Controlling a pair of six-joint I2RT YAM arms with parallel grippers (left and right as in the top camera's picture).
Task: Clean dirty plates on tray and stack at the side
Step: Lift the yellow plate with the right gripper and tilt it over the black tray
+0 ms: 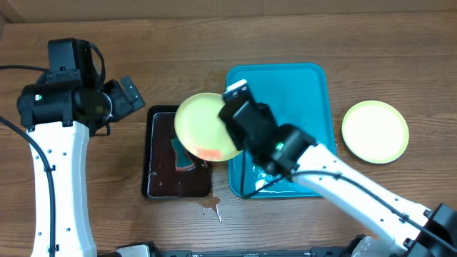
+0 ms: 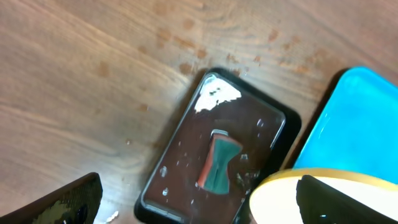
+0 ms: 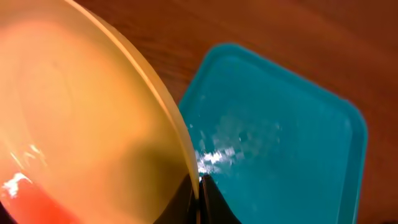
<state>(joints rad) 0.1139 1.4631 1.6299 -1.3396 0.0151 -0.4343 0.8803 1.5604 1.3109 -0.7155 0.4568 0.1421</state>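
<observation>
So far one clean plate (image 1: 375, 130) lies beside the tray (image 1: 307, 86); right gripper (image 3: 198, 200) pinches the smeared plate (image 1: 203, 125) by its rim over the black tray (image 1: 161, 182), seemingly unwashed; left gripper (image 1: 127, 96) gapes empty.

The pale yellow-green round plastic plate (image 1: 203, 125), clamped at its rim by the right gripper (image 3: 199, 198), hangs over the right half of the small black rectangular tray (image 1: 161, 171). It covers part of the green-and-red sponge (image 2: 217, 165) from above, so only the tray's left side is open. The white right arm (image 1: 343, 182) crosses the near right of the bright teal rectangular plastic tray (image 1: 307, 86), whose far half is open. Bare wooden table (image 1: 178, 57) lies beyond both trays. A narrow strip separates the teal tray from a second yellow-green plate (image 1: 375, 130). The left gripper (image 1: 127, 93), fingers spread, sits near the black tray's far left corner.
</observation>
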